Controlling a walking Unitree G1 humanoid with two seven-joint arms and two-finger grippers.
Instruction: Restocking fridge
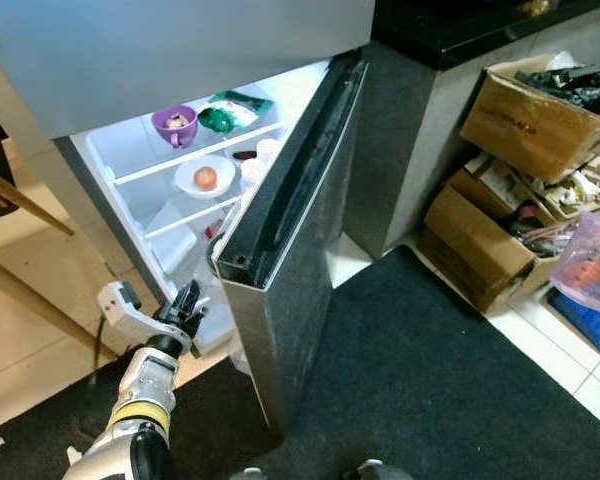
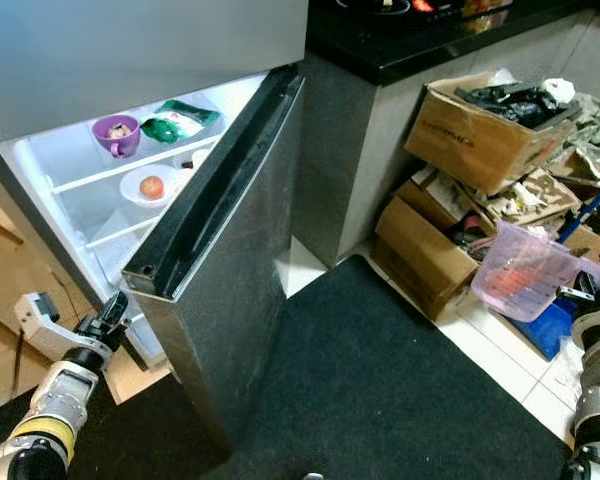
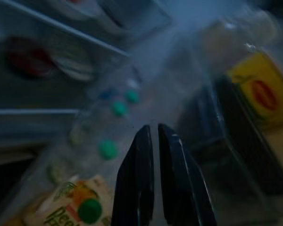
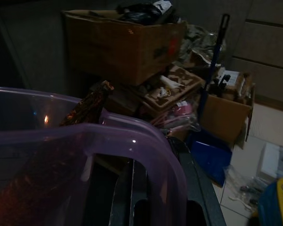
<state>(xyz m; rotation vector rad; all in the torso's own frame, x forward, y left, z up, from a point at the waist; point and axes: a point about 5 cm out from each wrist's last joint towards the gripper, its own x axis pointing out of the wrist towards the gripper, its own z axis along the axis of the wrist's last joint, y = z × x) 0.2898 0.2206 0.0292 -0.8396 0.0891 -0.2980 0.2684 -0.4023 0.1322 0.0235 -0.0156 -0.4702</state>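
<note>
Nearest the camera, the left arm reached forward and up from the lower left, its wrist bent toward the fridge. The left gripper [image 1: 188, 300] hovered at the lower edge of the open fridge [image 1: 140, 160], just beside the door's inner face. In its wrist view the two black fingers [image 3: 141, 183] lay close together with only a thin slit between them and nothing in them, pointing at the door rack, where several green-capped bottles [image 3: 108, 149] stood in a blurred row beside one carton [image 3: 70, 209] with a green cap.

At the far right, the right gripper [image 2: 590, 295] held one clear pink plastic tub [image 2: 525, 272] low over the floor, its open mouth tilted upward and its long side running roughly left to right. The right wrist view showed the fingers clamped around the tub's side handle. One dark packet [image 4: 87, 107] stood on end in the tub.

One black mat [image 1: 450, 380] covered the floor ahead. The fridge door [image 1: 285, 240] stood open edge-on toward the camera, its long axis running away and upward.

Inside, two shelves showed. The upper one carried one purple cup [image 1: 175, 124] and one green packet [image 1: 230, 110]; the lower one carried one white bowl [image 1: 186, 184] with a single reddish fruit in it.

Beyond the mat on the right, at least three cardboard boxes [image 1: 525, 115] of clutter were stacked against the grey counter.
</note>
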